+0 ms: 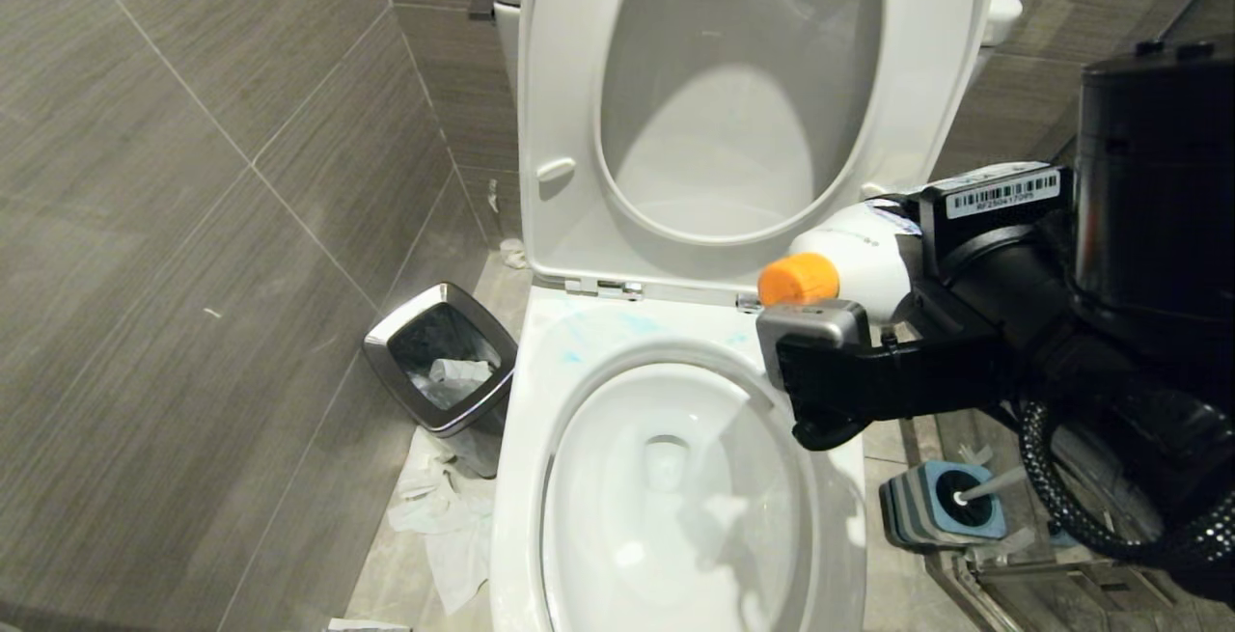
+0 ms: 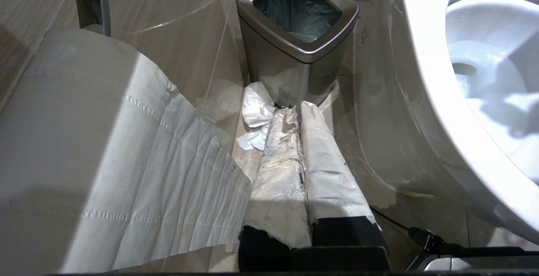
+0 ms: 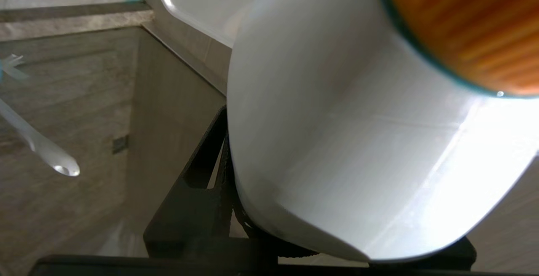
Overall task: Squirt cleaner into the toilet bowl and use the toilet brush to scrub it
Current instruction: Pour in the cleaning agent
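A: Right, nearest first. What is the right gripper (image 1: pixel 820 362) doing?

B: Clamped on the cleaner (image 1: pixel 854 265). White bottle lying roughly level, orange cap (image 1: pixel 797 279) pointing toward the toilet. It hangs above the right rear part of the toilet bowl (image 1: pixel 540 400), by the seat hinge. In the right wrist view the bottle body (image 3: pixel 337 149) fills the frame, seated between the black fingers (image 3: pixel 198 191).

A: Left gripper (image 2: pixel 301 120)?

B: Parked low beside the toilet, fingers pressed together and wrapped in pale covering. It points toward the trash bin (image 2: pixel 294 36). A toilet paper roll (image 2: pixel 84 141) hangs close beside it, sheet trailing down.

A: Toilet brush?

B: On the floor to the right of the bowl, standing in its holder (image 1: pixel 941 511), the square blue-and-grey one. Handle (image 1: pixel 994 485) leans to the right, passing under the arm. The right wrist view catches the handle's rounded end (image 3: pixel 50 160).

A: Bowl itself?

B: Open, water at the bottom. Faint blue smears on the rim ledge (image 1: pixel 617 328) behind the opening.

A: Farther back?

B: Seat and lid (image 1: pixel 560 82) both raised against the tank. Left of the toilet, the steel-rimmed bin (image 1: pixel 439 362) with a dark liner and paper inside, crumpled tissue (image 1: pixel 444 516) on the floor in front of it. Grey tiled wall (image 1: pixel 193 178) behind.
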Controlling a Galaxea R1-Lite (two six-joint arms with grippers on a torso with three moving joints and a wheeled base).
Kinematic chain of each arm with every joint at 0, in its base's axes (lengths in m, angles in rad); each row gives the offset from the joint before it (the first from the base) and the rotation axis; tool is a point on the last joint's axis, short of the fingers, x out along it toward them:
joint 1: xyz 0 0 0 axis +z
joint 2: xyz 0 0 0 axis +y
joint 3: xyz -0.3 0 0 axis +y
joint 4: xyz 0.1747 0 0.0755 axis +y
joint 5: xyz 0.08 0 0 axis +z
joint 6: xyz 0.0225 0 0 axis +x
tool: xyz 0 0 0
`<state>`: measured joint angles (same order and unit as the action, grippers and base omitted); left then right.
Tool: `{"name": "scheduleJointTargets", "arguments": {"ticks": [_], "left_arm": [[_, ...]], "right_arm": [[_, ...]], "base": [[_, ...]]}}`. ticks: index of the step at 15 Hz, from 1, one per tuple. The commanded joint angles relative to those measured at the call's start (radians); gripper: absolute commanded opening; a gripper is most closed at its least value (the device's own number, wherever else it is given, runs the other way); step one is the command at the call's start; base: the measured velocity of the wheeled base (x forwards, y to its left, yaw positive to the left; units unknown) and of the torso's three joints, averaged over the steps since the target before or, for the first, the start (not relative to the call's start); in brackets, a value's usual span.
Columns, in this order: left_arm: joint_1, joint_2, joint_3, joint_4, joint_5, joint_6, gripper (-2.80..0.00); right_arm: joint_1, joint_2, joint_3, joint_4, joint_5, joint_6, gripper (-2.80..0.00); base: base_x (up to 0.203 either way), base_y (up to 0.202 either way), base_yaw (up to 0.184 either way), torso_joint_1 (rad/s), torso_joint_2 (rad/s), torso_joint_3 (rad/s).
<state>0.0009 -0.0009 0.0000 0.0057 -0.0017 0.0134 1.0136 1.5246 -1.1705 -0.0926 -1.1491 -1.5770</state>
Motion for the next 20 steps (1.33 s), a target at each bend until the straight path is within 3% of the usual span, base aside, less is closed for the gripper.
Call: {"name": "scheduleJointTargets", "arguments": {"ticks": [1,6,15,20], "left_arm": [[0.001,0.001,0.002,0.0,0.0,0.0,-2.8],[0.001,0.001,0.002,0.0,0.0,0.0,-2.8],[0.001,0.001,0.002,-0.001,0.0,0.0,-2.8],[0.0,0.001,0.002,-0.001,0.0,0.0,-2.8]], "right_arm": [[0.0,0.026,-0.019,0.001,-0.006,-0.018,-2.8],[0.0,0.114,-0.06,-0.06,-0.032,-0.037,-2.8],[0.0,0.16,-0.022,-0.379,-0.052,-0.41,-2.8],[0.0,0.182,0.058,-0.632,-0.051,-0.609,-2.8]], "base": [[0.0,0.0,0.0,0.0,0.0,0.0],[0.0,0.0,0.0,0.0,0.0,0.0],[0.0,0.0,0.0,0.0,0.0,0.0],[0.0,0.0,0.0,0.0,0.0,0.0]]}}
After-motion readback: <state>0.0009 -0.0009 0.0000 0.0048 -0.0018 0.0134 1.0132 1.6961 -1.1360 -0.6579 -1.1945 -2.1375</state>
